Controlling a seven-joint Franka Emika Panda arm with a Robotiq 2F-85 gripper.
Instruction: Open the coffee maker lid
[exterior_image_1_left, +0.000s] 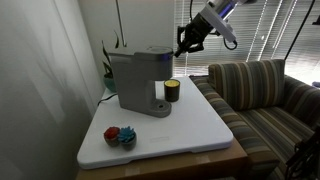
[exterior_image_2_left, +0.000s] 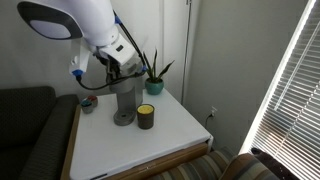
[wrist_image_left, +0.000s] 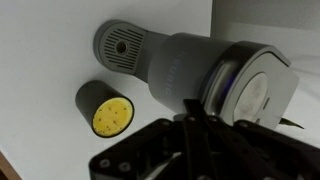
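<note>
- Gripper (exterior_image_1_left: 187, 42) state?
- Pinched narrow in the wrist view, nothing in it. It hangs beside the maker's head, level with the lid's front edge, on the cup (exterior_image_1_left: 172, 91) side, not touching.
- Lid (wrist_image_left: 250, 88)?
- Looks down, flush on the head. The maker stands toward the back of the desk (exterior_image_1_left: 190, 125), with the cup just beside its base plate.
- Plan?
- My read: go in with the jaws narrow and use them as a hook, no grasp needed. Move in to the lid's free lip, catch under it, then lift along an arc about the hinge, not straight up.
- Which edge hinges?
- Can't tell at this resolution, and I can't see a latch or tab either. I'd guess the lip is on the base-plate side. Approach slowly and find it before loading.
- Risks?
- The maker isn't fixed down, so a sideways pull could drag or tip it. Push up and back only. The cup sits near the approach path, so stay well above it. If the lid resists, back off and look for a release rather than force it.
</note>
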